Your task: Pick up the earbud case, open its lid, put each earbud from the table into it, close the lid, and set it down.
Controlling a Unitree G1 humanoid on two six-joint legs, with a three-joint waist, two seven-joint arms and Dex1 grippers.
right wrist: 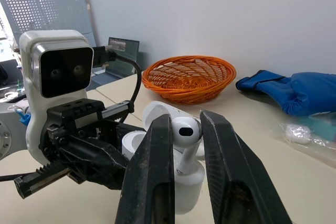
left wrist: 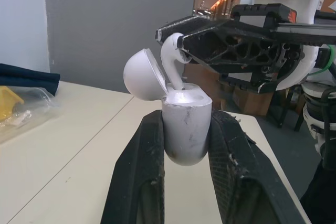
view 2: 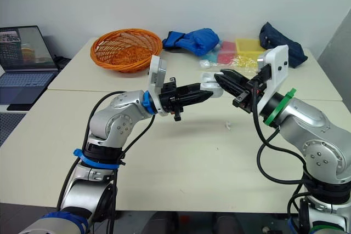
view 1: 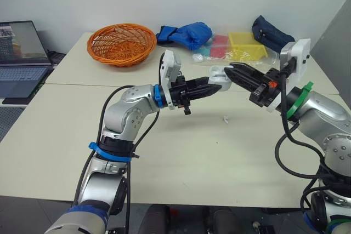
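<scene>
My left gripper (view 1: 217, 87) is clamped on the earbud case (left wrist: 185, 129), which hangs above the table (view 1: 181, 163). The left wrist view gives me the lid (left wrist: 142, 74) standing open. The right gripper (view 1: 229, 70) pinches an earbud (right wrist: 185, 131), its stem at the case's mouth. The head view adds a second earbud (view 1: 225, 118) on the table at the case's 5 o'clock.

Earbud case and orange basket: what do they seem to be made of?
Earbud case: probably hard plastic, white, smooth and faintly glossy, with grey scuffs on its shell. Basket: orange woven strands in an open weave that shows gaps. It could be wicker or plastic cord; the look leaves that open.
</scene>
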